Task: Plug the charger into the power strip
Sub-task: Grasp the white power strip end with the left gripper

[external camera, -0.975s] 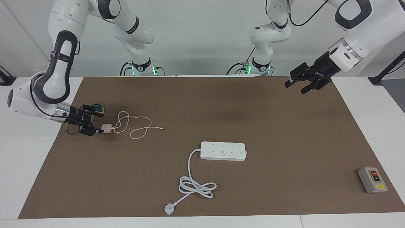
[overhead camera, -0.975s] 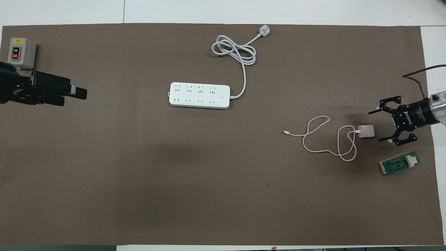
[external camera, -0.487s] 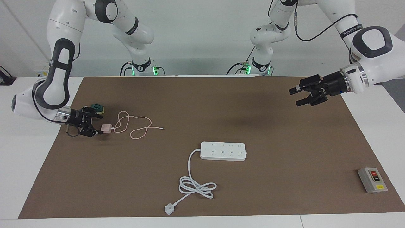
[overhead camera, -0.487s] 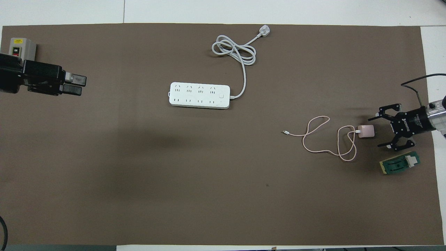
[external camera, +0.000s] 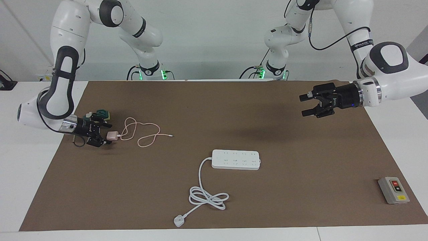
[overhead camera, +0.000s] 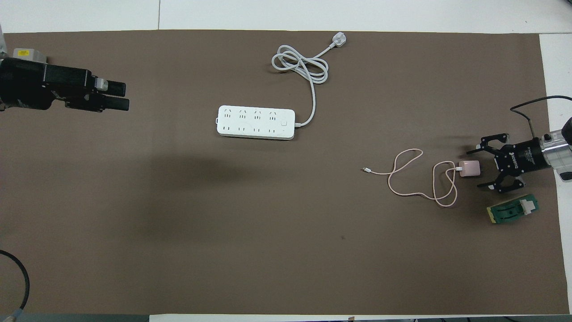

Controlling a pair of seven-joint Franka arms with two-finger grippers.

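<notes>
The pale pink charger (external camera: pixel 112 135) lies on the brown mat at the right arm's end, and its thin pink cable (external camera: pixel 143 132) loops toward the middle. My right gripper (external camera: pixel 106 134) is low at the mat and open, with one finger on each side of the charger (overhead camera: pixel 469 168), not closed on it. The white power strip (external camera: pixel 235 159) lies flat mid-table, sockets up; it also shows in the overhead view (overhead camera: pixel 256 122). My left gripper (external camera: pixel 305 105) is open and empty, raised over the mat at the left arm's end (overhead camera: pixel 121 95).
The strip's thick white cord (external camera: pixel 207 195) coils to a white plug (external camera: pixel 179 221) farther from the robots. A green-and-yellow block (overhead camera: pixel 512 209) lies close beside my right gripper. A grey switch box (external camera: pixel 393 190) sits at the left arm's end.
My right gripper has slid in toward the charger, so its open fingers now flank it. My left gripper has swung out over the mat, toward the middle.
</notes>
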